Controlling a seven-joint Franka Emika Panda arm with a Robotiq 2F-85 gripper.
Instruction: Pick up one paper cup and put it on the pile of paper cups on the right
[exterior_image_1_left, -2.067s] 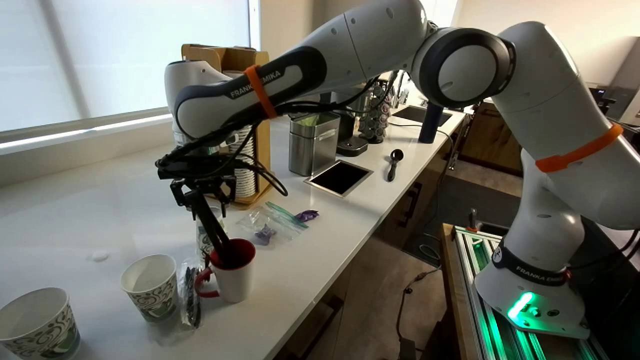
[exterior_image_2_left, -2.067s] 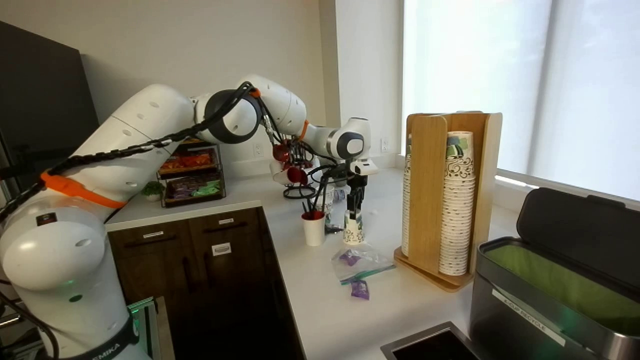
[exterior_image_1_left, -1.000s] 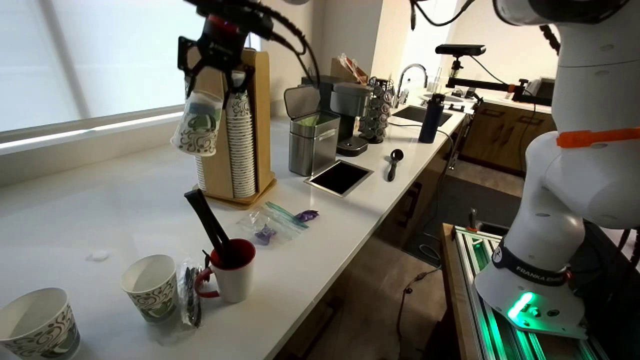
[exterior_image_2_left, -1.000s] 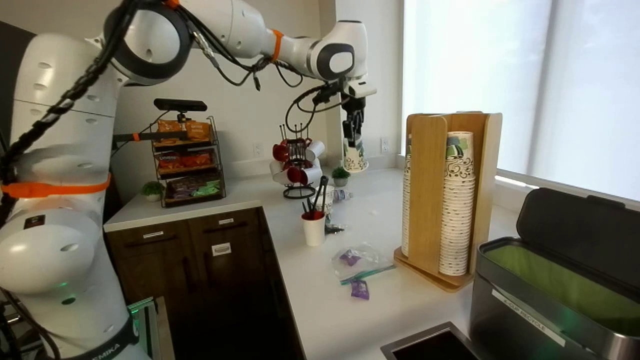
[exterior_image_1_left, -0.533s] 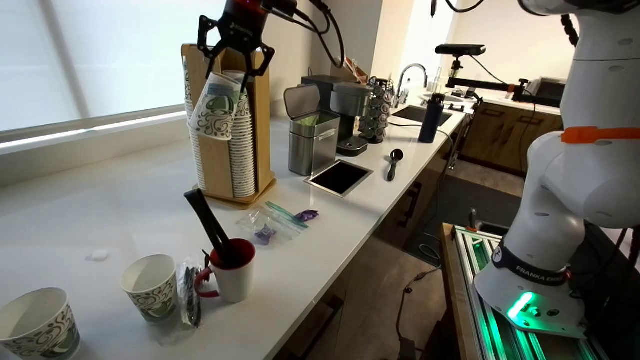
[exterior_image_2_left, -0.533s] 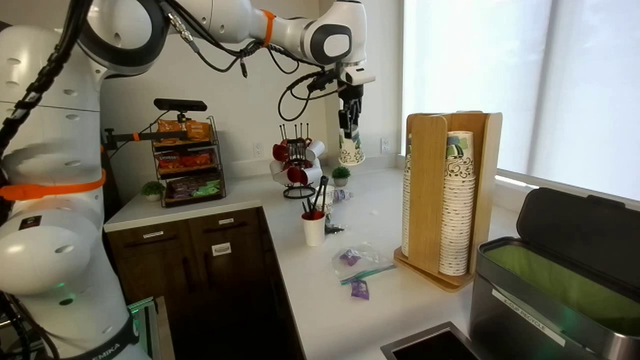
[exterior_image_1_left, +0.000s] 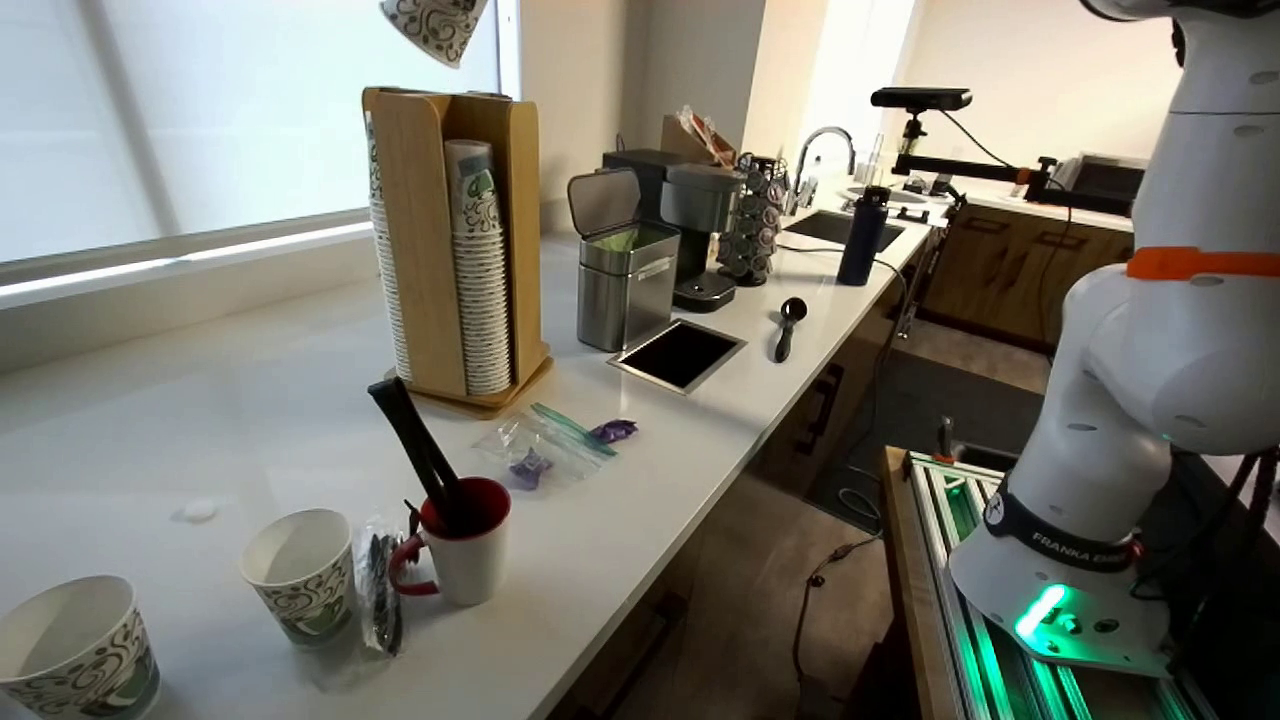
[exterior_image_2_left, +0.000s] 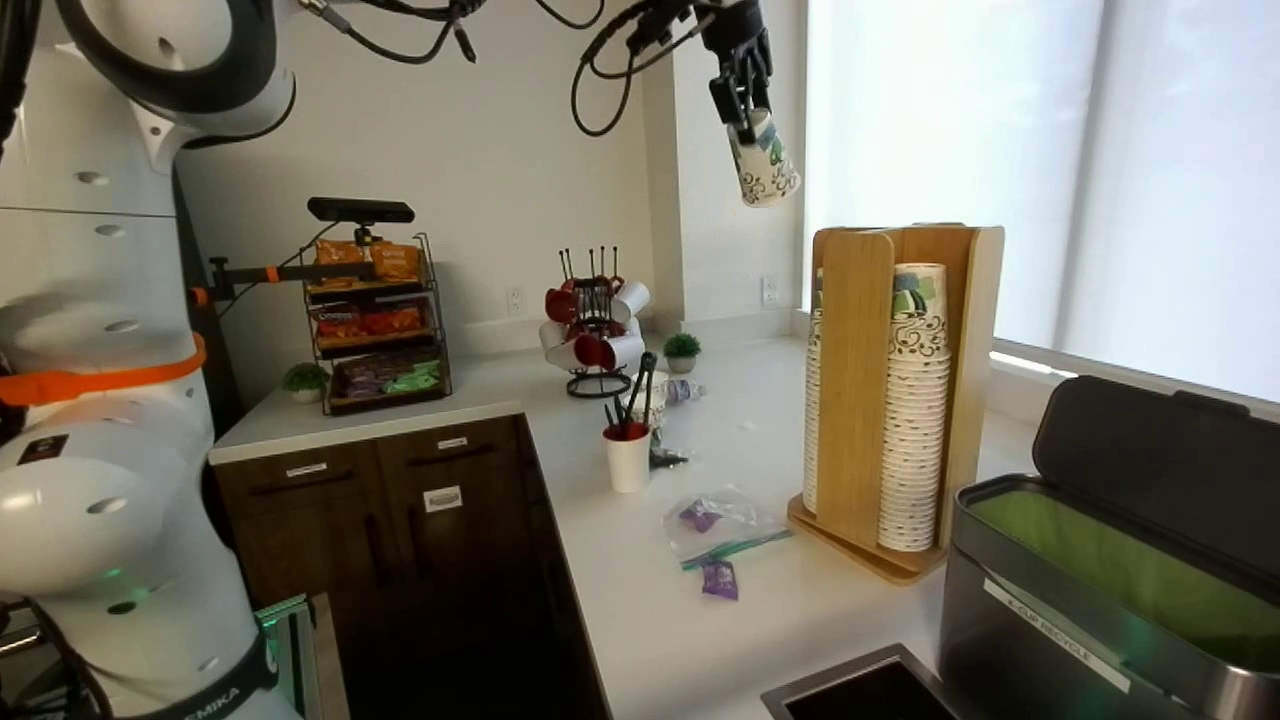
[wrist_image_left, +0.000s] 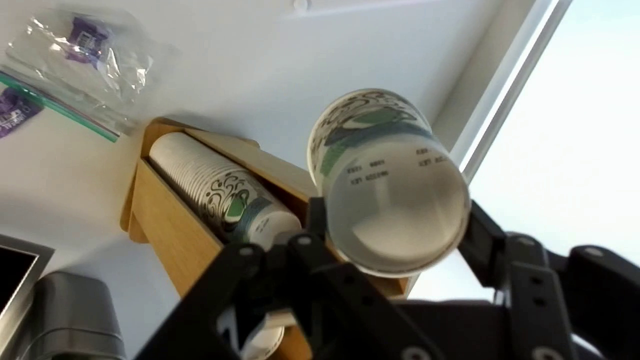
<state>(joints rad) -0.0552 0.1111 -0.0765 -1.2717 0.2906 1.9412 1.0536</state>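
Paper cup (exterior_image_2_left: 767, 168), patterned: gripped near its base between the fingers (wrist_image_left: 481, 241), parted to the cup's width; tilted, mouth downward, held higher than the wooden holder (exterior_image_2_left: 855, 400). Pile of paper cups (exterior_image_2_left: 914, 440), nested, inverted: housed within the holder, apart from the held cup. Holder: set on the worktop (exterior_image_2_left: 650, 600).

The cup pile (exterior_image_2_left: 912, 450) stands inside the holder (exterior_image_2_left: 857, 390).
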